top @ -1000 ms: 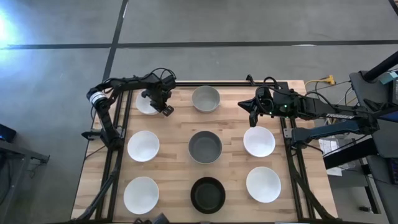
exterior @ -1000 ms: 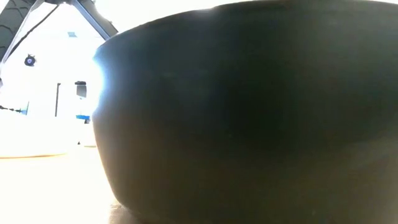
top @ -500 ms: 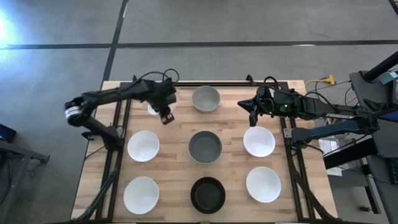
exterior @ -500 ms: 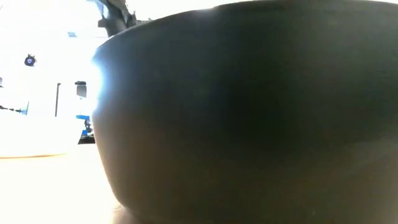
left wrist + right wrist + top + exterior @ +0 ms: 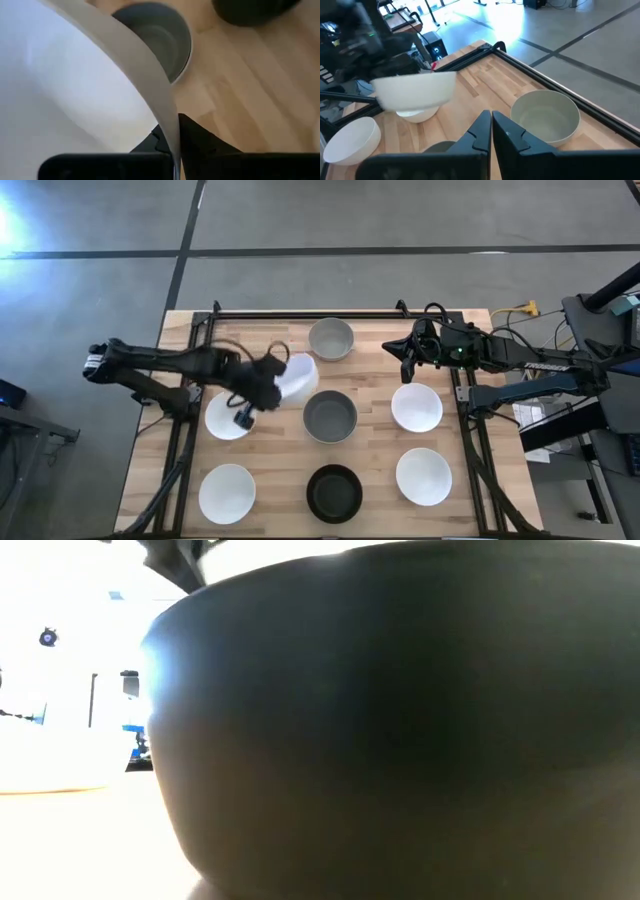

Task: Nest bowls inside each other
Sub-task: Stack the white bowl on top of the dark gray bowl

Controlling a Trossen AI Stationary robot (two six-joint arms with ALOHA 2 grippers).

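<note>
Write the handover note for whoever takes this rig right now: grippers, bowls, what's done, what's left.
Left gripper: shut on the rim of a white bowl, held above the table near the dark grey bowl.
Right gripper: shut, empty, waiting at the far right.
Other bowls sit apart: light grey bowl, black bowl, four more white bowls.
Done: one bowl picked up; nothing visibly nested.
Left: all the nesting.
</note>
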